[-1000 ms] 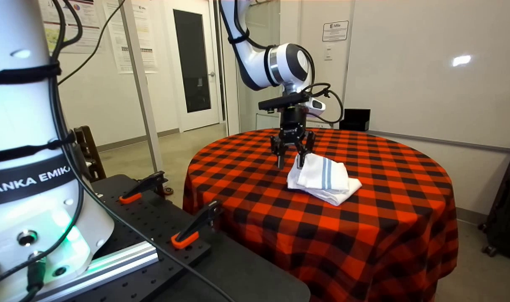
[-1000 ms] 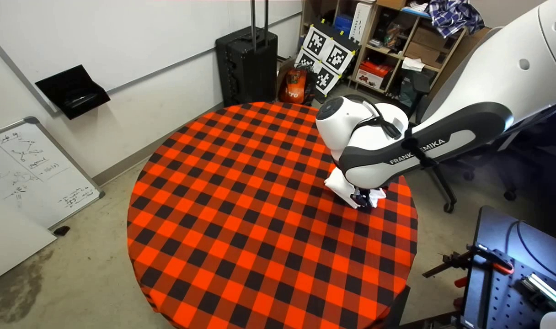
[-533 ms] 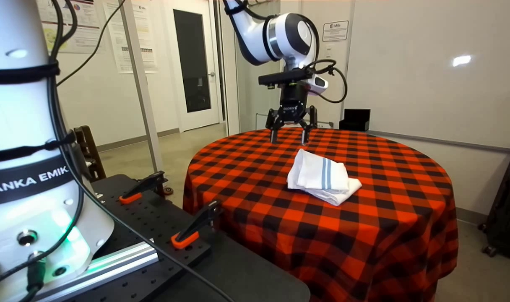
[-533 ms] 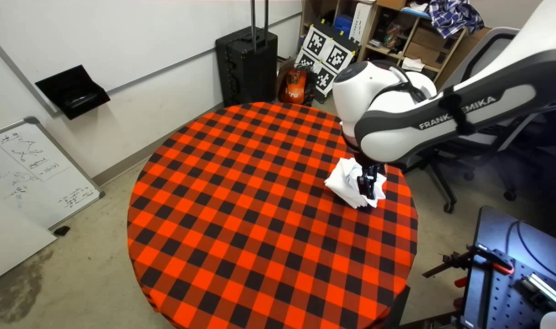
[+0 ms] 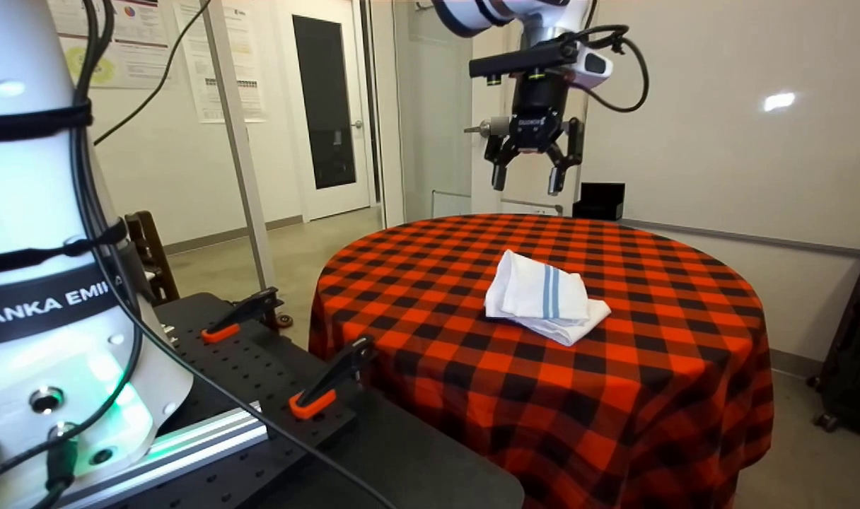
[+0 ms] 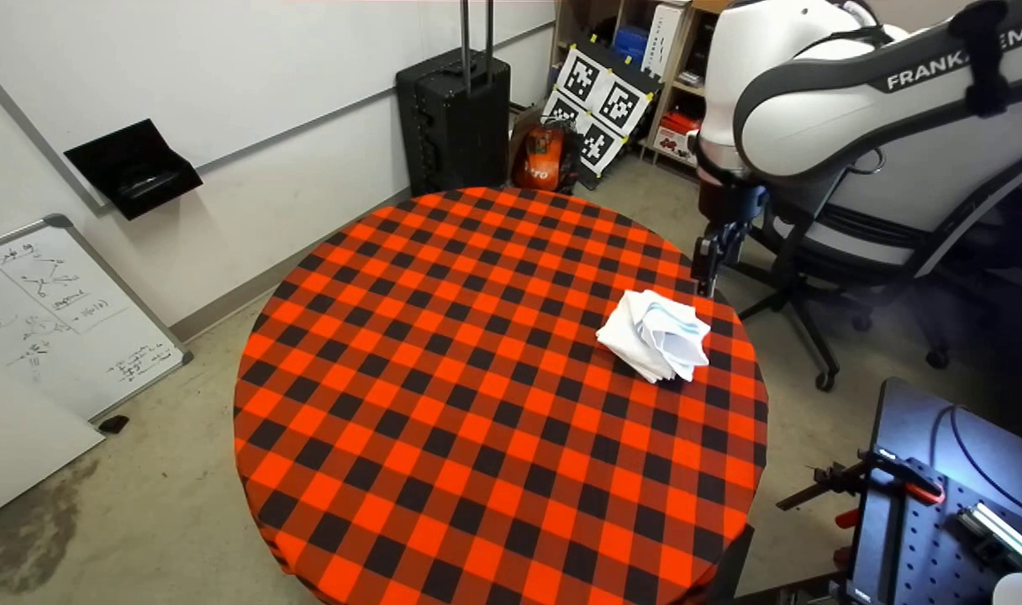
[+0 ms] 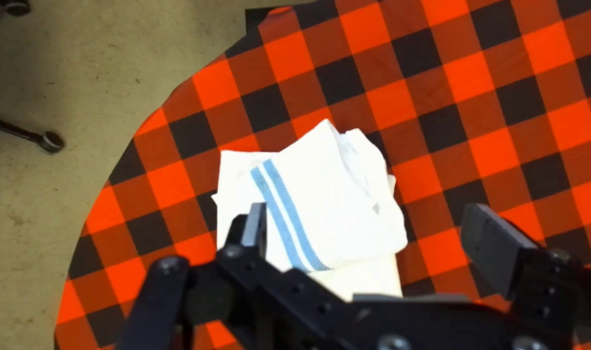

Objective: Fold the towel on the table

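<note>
The white towel (image 5: 543,293) with a double blue stripe lies folded in a loose stack on the table with the red and black checked cloth (image 5: 416,318). Its top layer sits askew, and a corner of the lower layer sticks out. It also shows in an exterior view (image 6: 654,336) near the table's edge and in the wrist view (image 7: 324,204). My gripper (image 5: 527,184) is open and empty, well above the table. It also shows in an exterior view (image 6: 706,277). In the wrist view the open fingers (image 7: 366,218) stand apart, with the left finger covering part of the towel.
A black bench with orange-tipped clamps (image 5: 313,403) stands beside the table at the robot's base. An office chair (image 6: 864,227) stands behind the arm. A black case (image 6: 452,126) and a whiteboard (image 5: 734,127) are beyond the table.
My gripper has risen from beside the towel's raised corner to well above the table, shifting away from the towel. Its fingers stand wider apart. The towel stays in place.
</note>
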You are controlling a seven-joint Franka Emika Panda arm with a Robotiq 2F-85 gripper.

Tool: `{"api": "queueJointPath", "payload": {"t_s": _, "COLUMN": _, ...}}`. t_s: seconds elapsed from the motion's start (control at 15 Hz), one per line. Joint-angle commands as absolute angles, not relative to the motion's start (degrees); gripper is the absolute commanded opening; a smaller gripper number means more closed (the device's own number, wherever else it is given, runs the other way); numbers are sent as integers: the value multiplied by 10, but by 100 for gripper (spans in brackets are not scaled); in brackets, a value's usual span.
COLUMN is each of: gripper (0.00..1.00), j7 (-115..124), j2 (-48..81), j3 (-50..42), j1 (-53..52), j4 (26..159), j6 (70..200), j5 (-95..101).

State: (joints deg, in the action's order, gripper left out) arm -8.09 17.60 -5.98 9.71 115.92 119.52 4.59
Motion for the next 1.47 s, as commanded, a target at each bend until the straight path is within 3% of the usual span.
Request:
{"api": "queueJointPath", "payload": {"t_s": 0.0, "gripper": 100, "j7": -134, "j2": 148, "j3": -68, "j1": 136, "j4": 1186, "j6": 1236, "j5": -22}}
{"api": "queueJointPath", "payload": {"t_s": 0.87, "gripper": 100, "j7": -428, "j2": -15, "j3": -131, "j1": 206, "j4": 1354, "j6": 1294, "j5": -114}}
{"api": "queueJointPath", "payload": {"t_s": 1.4, "gripper": 100, "j7": -397, "j2": 26, "j3": -137, "j1": 191, "j4": 1318, "j6": 1273, "j5": -91}}
